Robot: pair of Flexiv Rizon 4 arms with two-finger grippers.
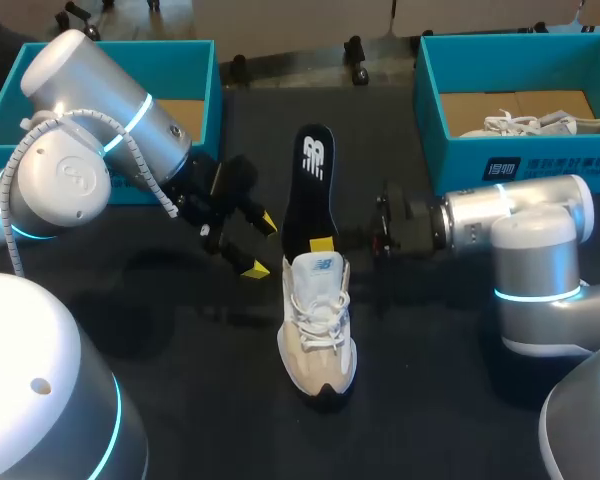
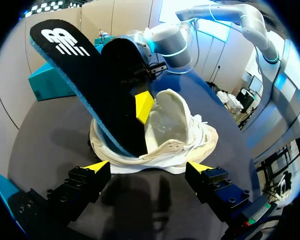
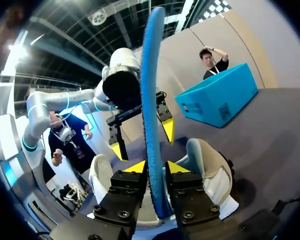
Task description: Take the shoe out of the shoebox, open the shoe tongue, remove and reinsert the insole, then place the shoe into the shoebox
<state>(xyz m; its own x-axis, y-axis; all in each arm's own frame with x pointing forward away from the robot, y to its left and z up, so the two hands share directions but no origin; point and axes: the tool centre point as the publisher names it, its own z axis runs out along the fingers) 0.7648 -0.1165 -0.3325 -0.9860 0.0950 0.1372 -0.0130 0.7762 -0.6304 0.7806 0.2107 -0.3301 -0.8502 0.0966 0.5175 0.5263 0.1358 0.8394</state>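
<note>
A cream and white shoe [image 1: 320,325] stands on the dark table, toe toward the near edge. A black insole [image 1: 315,185] with a blue underside rises steeply out of its heel opening. My right gripper [image 1: 323,244] comes in from the right and is shut on the insole low down. In the right wrist view the insole's blue edge [image 3: 151,100] stands between both yellow tips of that gripper [image 3: 156,167]. My left gripper [image 1: 259,245] hangs open just left of the shoe's heel, holding nothing. In the left wrist view the shoe [image 2: 180,130] and insole [image 2: 90,75] lie ahead of the gripper [image 2: 149,167].
A teal shoebox [image 1: 195,60] sits at the back left, behind my left arm. A second teal box [image 1: 435,110] at the back right holds another pale shoe [image 1: 540,123]. The dark tabletop [image 1: 180,330] shows bare on both sides of the shoe.
</note>
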